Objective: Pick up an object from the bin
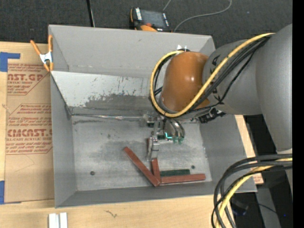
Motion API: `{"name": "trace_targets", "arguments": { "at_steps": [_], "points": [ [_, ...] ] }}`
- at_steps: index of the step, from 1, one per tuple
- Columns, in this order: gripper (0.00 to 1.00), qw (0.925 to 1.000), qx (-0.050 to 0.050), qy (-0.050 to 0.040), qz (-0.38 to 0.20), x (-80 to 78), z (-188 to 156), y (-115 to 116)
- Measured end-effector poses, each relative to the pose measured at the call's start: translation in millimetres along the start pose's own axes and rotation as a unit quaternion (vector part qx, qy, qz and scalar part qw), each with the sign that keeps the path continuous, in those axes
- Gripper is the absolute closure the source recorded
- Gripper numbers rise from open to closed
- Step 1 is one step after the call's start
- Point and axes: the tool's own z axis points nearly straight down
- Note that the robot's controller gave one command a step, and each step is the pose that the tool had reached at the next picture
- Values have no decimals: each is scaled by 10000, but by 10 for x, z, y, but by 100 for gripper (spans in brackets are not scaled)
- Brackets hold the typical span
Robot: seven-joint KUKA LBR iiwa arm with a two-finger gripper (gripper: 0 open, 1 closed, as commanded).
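My gripper [154, 144] hangs low over the bin floor, right of the middle, under the orange wrist cover. Just below it lies a reddish-brown folding rule [142, 167], opened in a zigzag near the bin's front wall. One arm of the rule runs up-left, a short arm [155, 167] points up toward the gripper, and a long arm [185, 178] runs right. The gripper's lower end is right at the top of the short arm; I cannot tell whether they touch. A dark green bar [175, 173] lies along the long arm's upper side.
The arm and its yellow-black cables cover the bin's right and back right. The bare grey floor stretches to the left of the rule, with the sloped back wall behind it.
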Motion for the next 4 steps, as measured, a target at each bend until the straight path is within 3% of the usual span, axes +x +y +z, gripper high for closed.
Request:
{"name": "trace_targets", "arguments": {
  "at_steps": [1, 2, 3, 4],
  "points": [
    [0, 9987, 9, 2, 517, 423, 618, 202],
    [0, 9939, -6, -39, 1099, 440, 279, 221],
    [0, 9846, -3, -19, 1748, 720, 251, 277],
    [0, 9770, -2, -14, 2131, 687, 605, 287]
  ]
}}
